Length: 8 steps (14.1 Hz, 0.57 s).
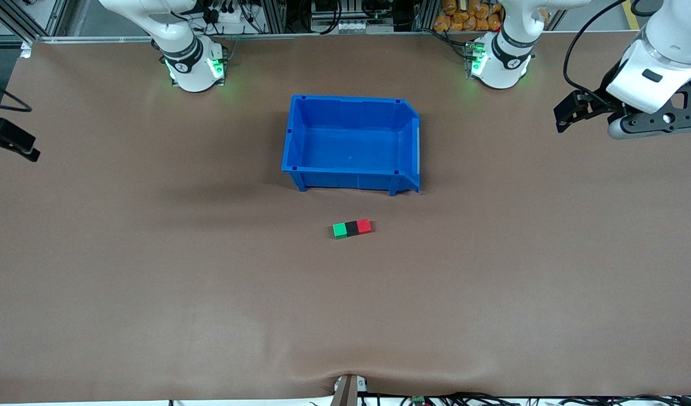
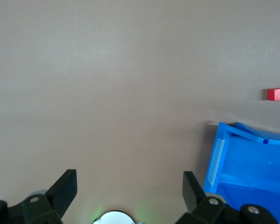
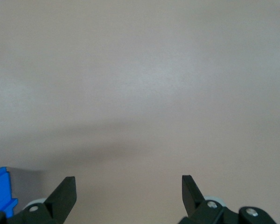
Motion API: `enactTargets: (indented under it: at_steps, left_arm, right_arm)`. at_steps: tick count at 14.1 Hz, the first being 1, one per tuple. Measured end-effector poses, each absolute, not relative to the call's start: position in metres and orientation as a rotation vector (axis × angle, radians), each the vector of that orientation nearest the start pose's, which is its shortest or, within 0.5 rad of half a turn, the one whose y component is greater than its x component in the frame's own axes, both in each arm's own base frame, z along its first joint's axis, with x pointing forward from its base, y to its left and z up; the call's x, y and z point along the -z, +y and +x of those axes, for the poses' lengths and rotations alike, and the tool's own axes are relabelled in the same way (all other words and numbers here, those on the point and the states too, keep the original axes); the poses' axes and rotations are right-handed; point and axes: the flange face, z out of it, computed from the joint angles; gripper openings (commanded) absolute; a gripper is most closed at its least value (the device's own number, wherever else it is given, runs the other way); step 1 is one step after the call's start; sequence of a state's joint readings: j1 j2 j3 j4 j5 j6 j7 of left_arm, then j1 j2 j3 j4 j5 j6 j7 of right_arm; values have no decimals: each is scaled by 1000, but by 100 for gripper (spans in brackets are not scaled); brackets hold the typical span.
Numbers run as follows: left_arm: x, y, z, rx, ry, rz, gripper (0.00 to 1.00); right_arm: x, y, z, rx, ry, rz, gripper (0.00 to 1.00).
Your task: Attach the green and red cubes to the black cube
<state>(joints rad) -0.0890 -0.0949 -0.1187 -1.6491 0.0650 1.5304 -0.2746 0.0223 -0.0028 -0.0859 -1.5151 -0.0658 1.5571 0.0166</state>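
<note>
Green cube [image 1: 339,230], black cube [image 1: 352,228] and red cube [image 1: 364,226] touch in one row, nearer the front camera than the blue bin [image 1: 353,172]. Left gripper [image 1: 568,113] spread wide, empty, over the table toward the left arm's end from the bin; right gripper [image 1: 12,144] likewise wide apart, empty, toward the right arm's end.

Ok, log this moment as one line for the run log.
cubes: green cube, black cube, red cube joined in a row | left gripper: open, waiting | right gripper: open, moving

Green cube [image 1: 339,230], black cube [image 1: 352,228], red cube [image 1: 364,225], blue bin [image 1: 295,138]
</note>
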Motion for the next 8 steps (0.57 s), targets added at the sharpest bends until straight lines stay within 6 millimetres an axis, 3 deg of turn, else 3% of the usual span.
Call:
enactTargets:
  at_steps: [8]
  left_arm:
    - [-642,-102,517,14,-107,-3066,100]
  right_arm:
    - [-648,-55,549,51,49,-3209,100]
